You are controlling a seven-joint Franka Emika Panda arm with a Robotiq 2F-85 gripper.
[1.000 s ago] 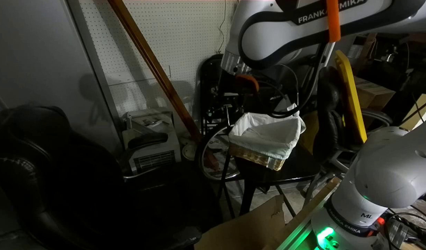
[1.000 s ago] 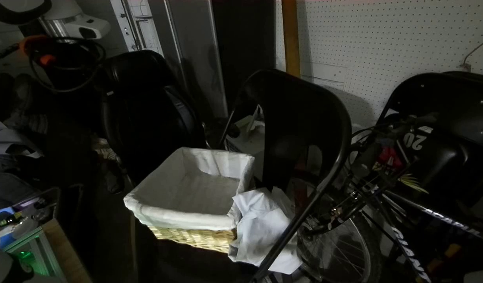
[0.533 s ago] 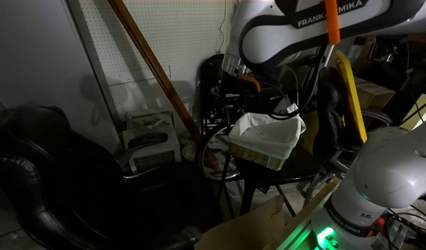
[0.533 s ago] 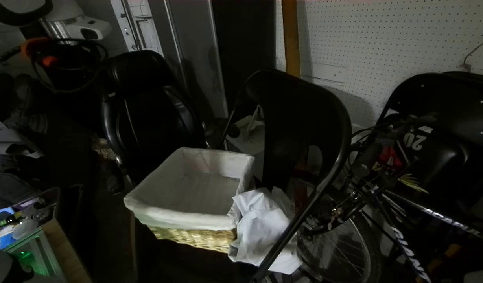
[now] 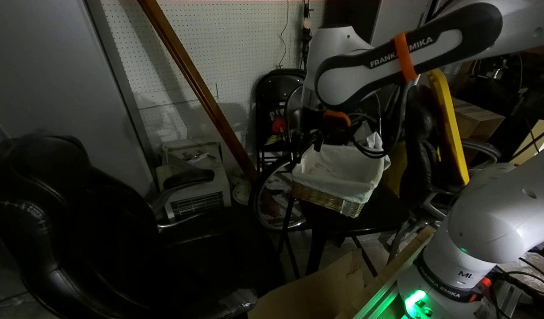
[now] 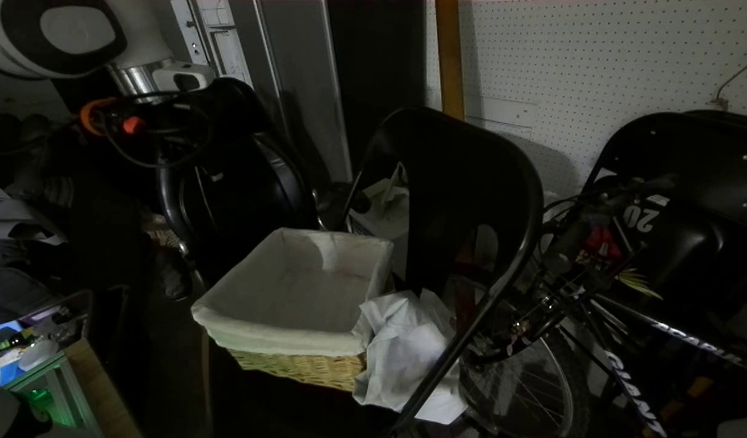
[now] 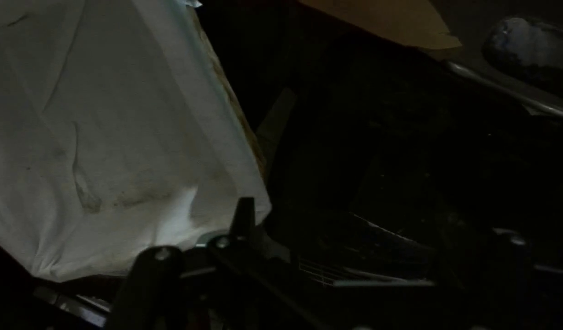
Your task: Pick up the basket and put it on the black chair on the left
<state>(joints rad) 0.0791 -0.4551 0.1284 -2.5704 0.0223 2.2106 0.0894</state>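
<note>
Little light reaches this cluttered room, and the pegboard wall (image 6: 629,67) is among its palest parts. Nearest, the tool (image 5: 306,149) hangs above one corner of the basket (image 6: 288,328), seemingly not touching it; the fingers (image 7: 243,217) are spread wide. The basket sits on a thin-framed chair (image 6: 452,176), so the lift is yet to come. A pinch on the white liner (image 7: 125,114) alone would probably stretch cloth without raising the basket, and a hold at one corner would likely let the opposite end droop. Loose cloth (image 6: 404,359) beside the rim could snag on the chair's frame, and the cable loop (image 5: 374,155) at the wrist might catch if the arm (image 5: 387,62) comes lower. Farther off, the padded black chair (image 5: 121,252), presumably the goal, may swivel if bumped, and its armrest (image 5: 190,178) could foul a low approach. As for what is obscured: the wrist view crops the basket and loses a second finger in blackness; the basket's underside is hidden; the padded seat's edges melt into shadow; beyond, the armrest covers part of a pale grilled unit (image 5: 199,204).
</note>
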